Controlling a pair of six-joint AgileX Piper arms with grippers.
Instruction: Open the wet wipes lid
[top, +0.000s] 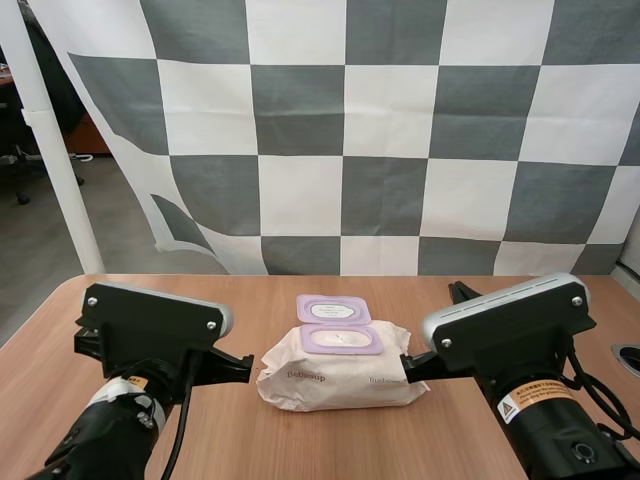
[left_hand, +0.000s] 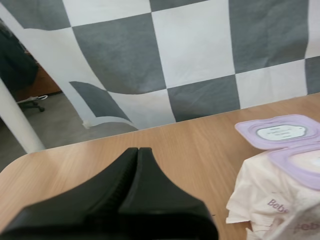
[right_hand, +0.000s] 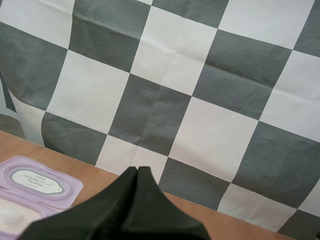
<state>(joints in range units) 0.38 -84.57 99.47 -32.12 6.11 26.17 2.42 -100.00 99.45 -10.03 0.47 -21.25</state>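
1. Your counter (top: 330, 440) is light wood, and the pack sits at its middle.
2. Your left arm (top: 150, 325) and right arm (top: 510, 325) reach forward low over the counter. One is on each side of the pack, and both are angled inward toward it.
3. The pack (top: 335, 378) is a soft white pouch, crinkled, with purple lettering on its near face. It lies flat with its long side across the counter, between your two arms.
4. The lid (top: 333, 309) is lilac, a rounded rectangle with a white label at its centre. You will find it already open, folded back toward the far side with its inner face up. It is joined along its near edge to the frame on top of the pack.
5. The frame (top: 342, 340) is a lilac ring on the pack's top, with white showing inside it.
6. Your left end effector (left_hand: 138, 150) has its fingers pressed together as one dark wedge, holding nothing. Its tip points forward, well to the left of the pack, hidden in the high view behind the gripper's body.
7. Your right end effector (right_hand: 137, 169) is likewise closed to a single wedge with nothing in it. Its tip is off to the right of the open lid. You cannot tell from the high view whether it touches the pack.
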